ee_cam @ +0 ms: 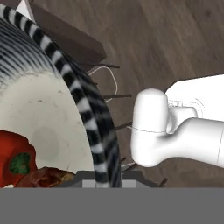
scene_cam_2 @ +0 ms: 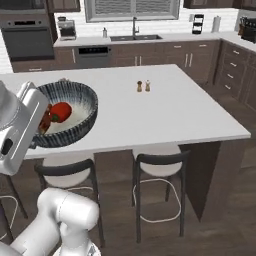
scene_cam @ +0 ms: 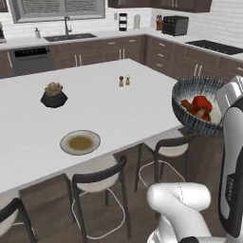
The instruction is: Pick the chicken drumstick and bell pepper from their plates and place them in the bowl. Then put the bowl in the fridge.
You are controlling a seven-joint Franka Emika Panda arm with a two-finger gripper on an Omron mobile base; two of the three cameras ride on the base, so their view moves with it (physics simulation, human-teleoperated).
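The white island counter is stretching ahead of the jaws and to their left. Two small shakers are standing side by side on it, well ahead of the jaws. A black plant pot is sitting on it farther off, ahead and to the left. Dark-framed stools are standing along the island's near edge, below the jaws and to either side. Well beyond the island, a sink with a faucet is sitting in the far counter, a dishwasher to its left. A black toaster is standing ahead and to the right. A wood floor is lying beneath the jaws.
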